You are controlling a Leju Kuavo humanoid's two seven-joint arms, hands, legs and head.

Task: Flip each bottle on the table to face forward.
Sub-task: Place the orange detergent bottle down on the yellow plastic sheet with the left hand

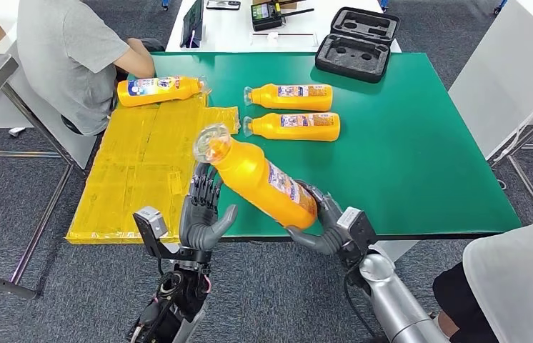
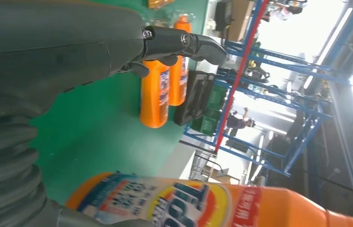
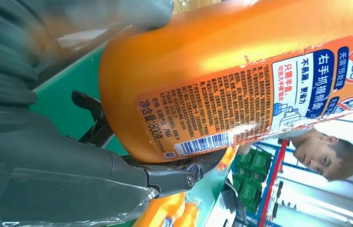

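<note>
Now the right hand [image 1: 321, 225] grips the base of a bottle [image 1: 263, 182], lifting it off the green worktop [image 1: 421, 143] at six o'clock, cap tilted toward eleven o'clock, presumably so it can be turned label-forward. The left hand [image 1: 203, 211] stands open beside the neck, fingers apart, holding nothing, probably ready to steady it. Glossy orange plastic, rounded shoulders, printed back label with barcode facing the right wrist. Two more bottles [image 1: 292, 96] lie side by side at twelve o'clock; another [image 1: 160, 91] rests at ten o'clock by crinkled yellow film [image 1: 135, 171].
</note>
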